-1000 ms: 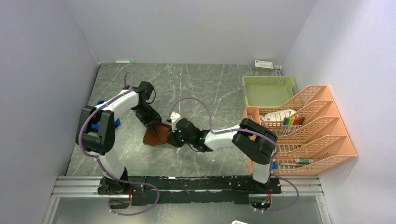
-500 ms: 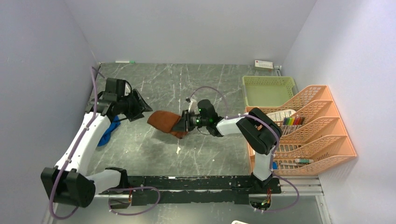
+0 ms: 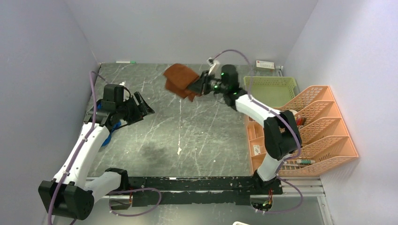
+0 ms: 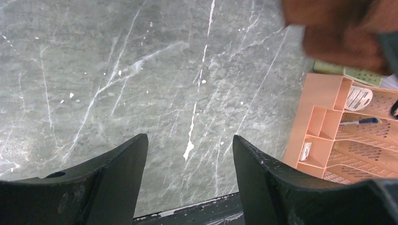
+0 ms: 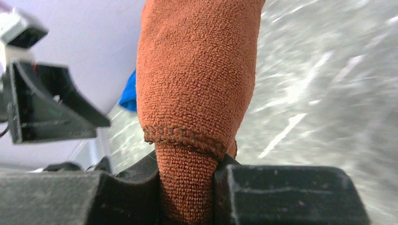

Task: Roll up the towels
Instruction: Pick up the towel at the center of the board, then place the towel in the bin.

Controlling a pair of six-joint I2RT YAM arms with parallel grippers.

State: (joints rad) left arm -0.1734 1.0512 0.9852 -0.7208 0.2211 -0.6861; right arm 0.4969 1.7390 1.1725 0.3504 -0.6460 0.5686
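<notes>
The rust-brown towel (image 3: 180,79) hangs in the air over the far side of the table (image 3: 202,140), a little way left of the green basket (image 3: 270,91). It is pinched at one bunched end by the right gripper (image 3: 199,84). In the wrist view the jaws are squeezed tight on a hemmed fold of terry cloth (image 5: 197,84), and the rest flops out beyond them. It looks light, soft and limp, with nothing stiff to it. I'd guess it sags and unfolds the moment it is let go, so a corner or the hem is the sensible place to take hold, with the loose end pinned flat for rolling. The left gripper (image 3: 141,108) is over the left part of the table with its jaws spread wide and nothing between them. Only a sliver of the blue towel (image 3: 107,138) peeks out beneath the left arm, so I can't tell how it lies. Nor can I say whether the brown one is folded, half rolled or merely crumpled. In the left wrist view it is just a blurred smear at the top corner.
</notes>
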